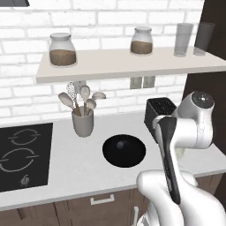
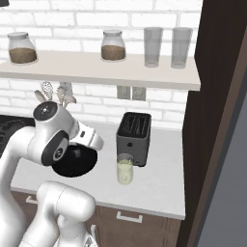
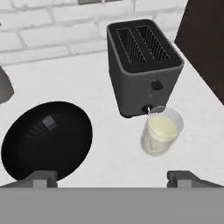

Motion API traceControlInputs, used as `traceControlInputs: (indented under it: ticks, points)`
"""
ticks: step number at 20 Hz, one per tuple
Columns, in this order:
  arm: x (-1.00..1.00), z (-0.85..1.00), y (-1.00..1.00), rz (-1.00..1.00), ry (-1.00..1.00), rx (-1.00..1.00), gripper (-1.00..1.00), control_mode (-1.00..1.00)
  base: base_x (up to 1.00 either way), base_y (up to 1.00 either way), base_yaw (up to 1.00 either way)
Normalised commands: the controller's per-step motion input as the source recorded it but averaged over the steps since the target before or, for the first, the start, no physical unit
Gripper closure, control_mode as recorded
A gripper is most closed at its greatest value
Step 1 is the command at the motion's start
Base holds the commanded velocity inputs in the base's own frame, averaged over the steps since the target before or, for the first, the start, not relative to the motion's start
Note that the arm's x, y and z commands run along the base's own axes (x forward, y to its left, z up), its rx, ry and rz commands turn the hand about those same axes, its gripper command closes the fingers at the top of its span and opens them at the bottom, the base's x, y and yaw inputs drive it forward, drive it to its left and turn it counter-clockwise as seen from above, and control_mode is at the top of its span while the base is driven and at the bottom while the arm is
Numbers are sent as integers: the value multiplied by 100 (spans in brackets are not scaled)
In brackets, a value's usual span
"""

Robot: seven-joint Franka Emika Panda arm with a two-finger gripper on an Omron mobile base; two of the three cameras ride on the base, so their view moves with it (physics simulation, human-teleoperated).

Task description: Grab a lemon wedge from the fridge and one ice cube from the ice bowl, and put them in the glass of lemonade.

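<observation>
Left base view: bowl [image 1: 124, 150] sits mid-counter, in easy reach ahead of the arm.
Right base view: glass [image 2: 125, 171] stands just in front of the toaster [image 2: 133, 138].
Hand view: gripper [image 3: 112, 178] jaws wide apart, empty, above the counter between bowl and glass; small pale cube [image 3: 48, 122] in the bowl, likely ice.

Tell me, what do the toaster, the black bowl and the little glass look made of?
The toaster looks like dark grey matte metal or plastic; no shine settles it. The ice bowl seems black, faintly glossy, maybe ceramic or plastic. The glass of lemonade looks like clear glass: the pale drink shows through.
</observation>
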Motion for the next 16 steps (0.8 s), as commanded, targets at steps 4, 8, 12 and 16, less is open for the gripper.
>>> traceControlInputs:
  ticks: [4,8,12,16]
  points:
    - [-21,2,4,-25,2,4,-100,-100,0,0,0]
    - [-57,0,0,0,-2,9,-100,-100,0,0,0]
    - [0,0,0,0,0,0,-100,-100,0,0,0]
    - [0,0,0,0,0,0,-100,-100,0,0,0]
